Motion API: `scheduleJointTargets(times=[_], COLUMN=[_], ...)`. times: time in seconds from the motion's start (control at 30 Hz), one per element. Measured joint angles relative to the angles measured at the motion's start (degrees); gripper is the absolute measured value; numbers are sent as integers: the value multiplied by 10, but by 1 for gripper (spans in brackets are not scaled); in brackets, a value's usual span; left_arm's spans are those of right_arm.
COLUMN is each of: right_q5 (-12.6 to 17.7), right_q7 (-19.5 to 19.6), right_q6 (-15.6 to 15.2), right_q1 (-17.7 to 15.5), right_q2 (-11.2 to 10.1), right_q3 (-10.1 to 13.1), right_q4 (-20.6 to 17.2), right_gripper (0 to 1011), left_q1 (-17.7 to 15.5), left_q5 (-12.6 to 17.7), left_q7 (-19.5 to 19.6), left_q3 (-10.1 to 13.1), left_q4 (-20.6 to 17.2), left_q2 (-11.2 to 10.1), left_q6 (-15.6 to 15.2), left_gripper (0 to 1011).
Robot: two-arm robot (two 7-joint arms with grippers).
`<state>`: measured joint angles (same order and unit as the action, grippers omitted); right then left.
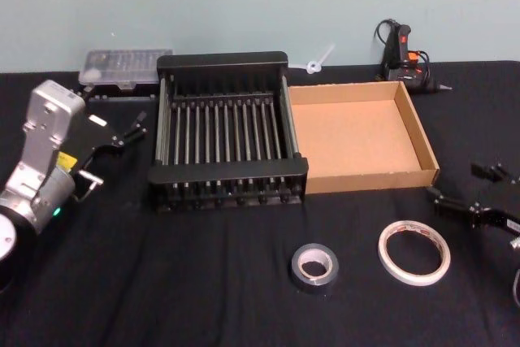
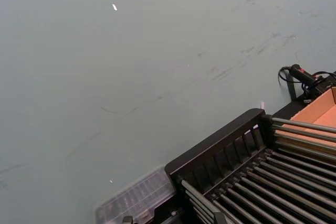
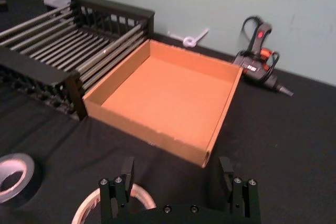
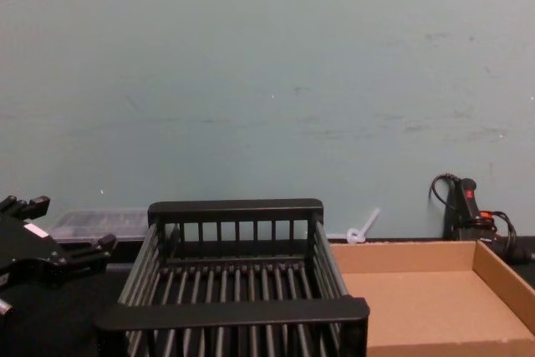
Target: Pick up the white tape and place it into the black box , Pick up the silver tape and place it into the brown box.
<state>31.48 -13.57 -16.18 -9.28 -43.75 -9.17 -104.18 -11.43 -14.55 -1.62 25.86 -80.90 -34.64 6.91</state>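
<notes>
white tape (image 1: 413,253) flat on worktop (image 1: 203,282), in front of brown box (image 1: 422,142) | silver tape (image 1: 314,267) just left of it | black box (image 1: 227,176) touches brown box | right gripper (image 3: 178,182) fingers apart near white tape | left gripper (image 1: 122,132) fingers apart left of black box

Even, soft overhead light; faint shadows; slight blur throughout; black tablecloth (image 1: 227,282) swallows detail.

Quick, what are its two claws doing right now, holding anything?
Left gripper: open, holding nothing, left of the black box.
Right gripper: open, empty, above the white tape.
</notes>
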Motion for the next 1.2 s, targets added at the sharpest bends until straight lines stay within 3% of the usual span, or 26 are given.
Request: scheduleJointTargets(times=[0.6,1.2], right_q5=[-28,-52], right_q7=[-27,-42], right_q6=[-53,-81], right_q1=[8,28], right_q2=[7,34], right_q3=[-20,-32], right_q4=[20,54], right_gripper=[1002,1002], left_q1=[0,0], left_q5=[0,0], left_q7=[0,0], left_q3=[0,0], left_q4=[0,0], left_q2=[0,0], left_q6=[0,0], left_gripper=[1001,1001])
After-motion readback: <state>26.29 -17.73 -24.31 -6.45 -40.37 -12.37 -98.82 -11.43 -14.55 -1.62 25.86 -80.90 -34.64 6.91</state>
